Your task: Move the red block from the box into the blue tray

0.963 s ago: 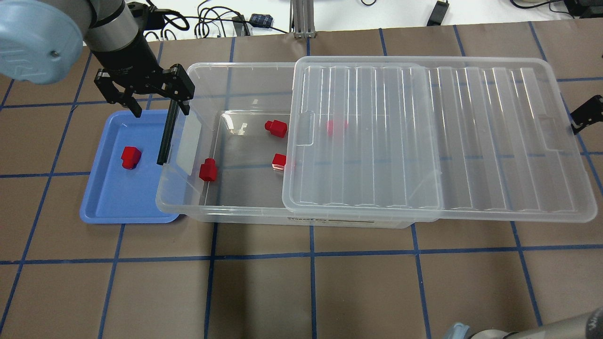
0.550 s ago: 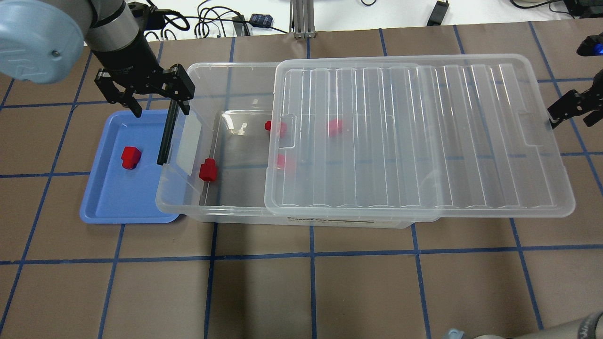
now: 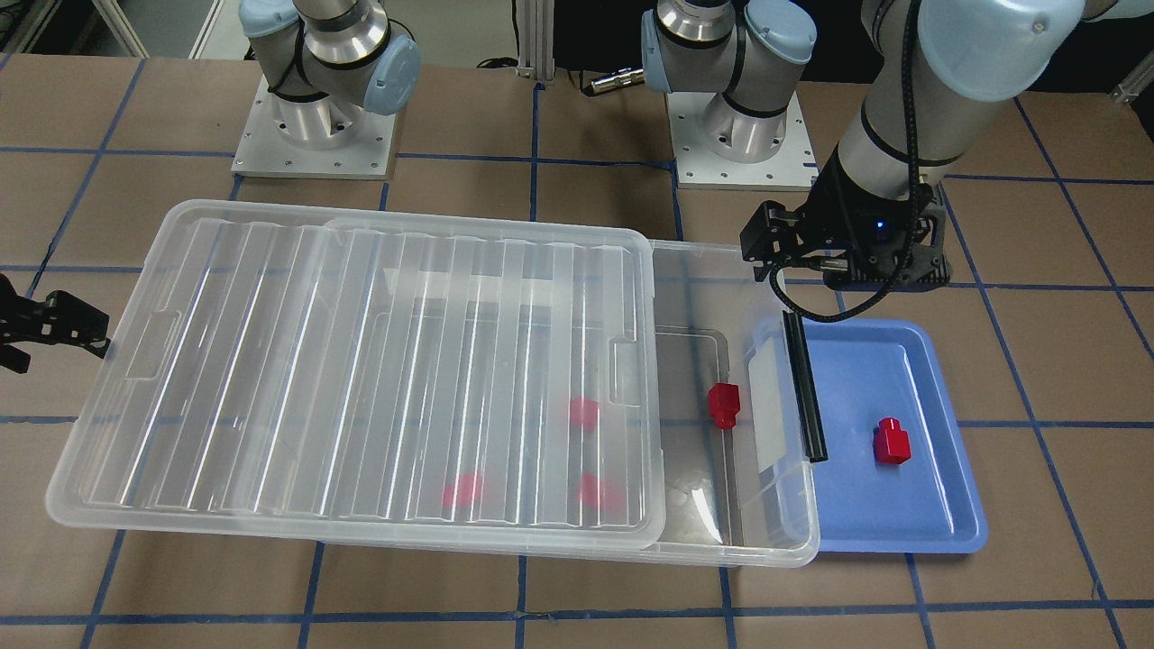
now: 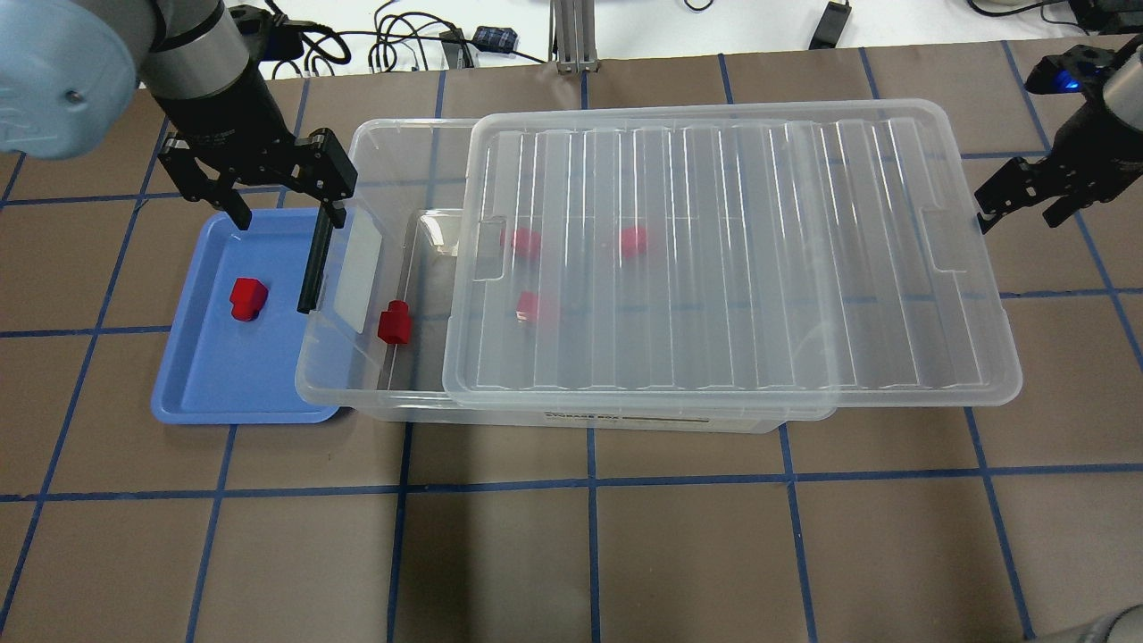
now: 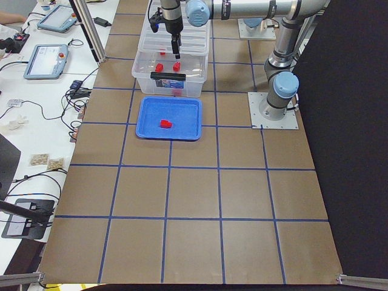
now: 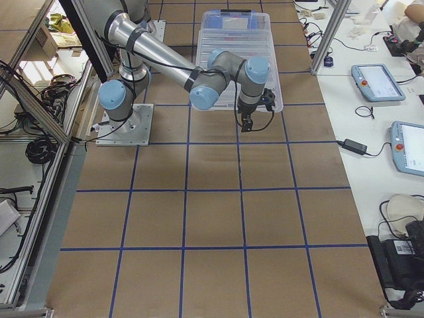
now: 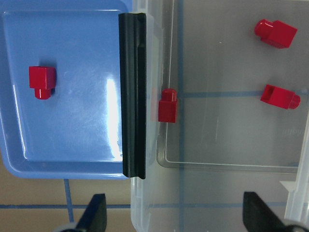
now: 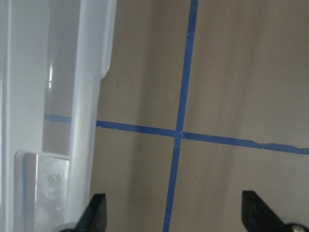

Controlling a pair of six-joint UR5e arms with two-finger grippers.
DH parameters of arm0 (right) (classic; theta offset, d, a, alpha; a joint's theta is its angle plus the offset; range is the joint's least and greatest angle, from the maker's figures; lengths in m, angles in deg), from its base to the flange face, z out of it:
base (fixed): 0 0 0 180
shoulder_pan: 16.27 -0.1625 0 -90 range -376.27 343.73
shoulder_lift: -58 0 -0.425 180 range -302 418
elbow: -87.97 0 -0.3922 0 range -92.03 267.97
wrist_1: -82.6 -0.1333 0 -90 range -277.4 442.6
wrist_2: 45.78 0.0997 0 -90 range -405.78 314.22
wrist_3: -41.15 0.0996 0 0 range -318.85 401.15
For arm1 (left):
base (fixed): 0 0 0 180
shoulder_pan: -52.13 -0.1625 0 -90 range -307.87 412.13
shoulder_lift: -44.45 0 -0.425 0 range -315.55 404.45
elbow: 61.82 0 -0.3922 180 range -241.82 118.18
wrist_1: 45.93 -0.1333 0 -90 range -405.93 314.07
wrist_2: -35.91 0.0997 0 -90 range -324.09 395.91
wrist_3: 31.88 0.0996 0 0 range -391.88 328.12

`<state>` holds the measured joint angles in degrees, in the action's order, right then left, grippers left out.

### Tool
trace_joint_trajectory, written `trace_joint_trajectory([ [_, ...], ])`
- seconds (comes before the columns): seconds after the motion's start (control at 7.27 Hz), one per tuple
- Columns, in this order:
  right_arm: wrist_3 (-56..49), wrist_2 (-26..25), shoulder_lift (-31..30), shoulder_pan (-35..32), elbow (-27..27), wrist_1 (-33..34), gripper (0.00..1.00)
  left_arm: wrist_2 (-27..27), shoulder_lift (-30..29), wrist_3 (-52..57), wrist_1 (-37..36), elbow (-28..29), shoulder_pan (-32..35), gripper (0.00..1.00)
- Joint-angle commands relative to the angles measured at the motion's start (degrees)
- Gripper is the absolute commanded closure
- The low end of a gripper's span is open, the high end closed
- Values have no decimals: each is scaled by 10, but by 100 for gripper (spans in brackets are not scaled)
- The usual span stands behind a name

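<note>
The clear box (image 4: pixel 350 393) lies mid-table with its ribbed lid (image 4: pixel 732 259) over most of it. One red block (image 4: pixel 247 298) lies in the blue tray (image 4: pixel 205 384) left of the box, and also shows in the left wrist view (image 7: pixel 42 81). Another red block (image 4: pixel 394 322) sits uncovered at the box's left end. Three more show blurred through the lid. My left gripper (image 4: pixel 287 214) is open and empty above the black latch bar (image 4: pixel 314 263). My right gripper (image 4: pixel 1022 210) is open and empty at the lid's right end (image 8: pixel 91 72).
Cables (image 4: pixel 402 45) and a metal post (image 4: pixel 571 36) lie past the table's far edge. The arm bases (image 3: pixel 315 117) stand in front of the box. The tray's right rim tucks under the box's left end. Bare brown mat (image 4: pixel 589 554) lies in front of the box.
The lid has slid left over the box and now covers two blocks that were open before. My right gripper has moved left behind it. My left gripper has shifted slightly left.
</note>
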<state>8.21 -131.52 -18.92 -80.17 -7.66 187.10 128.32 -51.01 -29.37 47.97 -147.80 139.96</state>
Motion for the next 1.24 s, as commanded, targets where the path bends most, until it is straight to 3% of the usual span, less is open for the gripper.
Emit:
trace_joint_trajectory([
  [0.0,46,4,-3,-34,0,0,0,0,34,-4,17,-4,0,0],
  [1.1,177,6,-3,-128,3,3,0,0,72,-12,15,-30,-9,0],
])
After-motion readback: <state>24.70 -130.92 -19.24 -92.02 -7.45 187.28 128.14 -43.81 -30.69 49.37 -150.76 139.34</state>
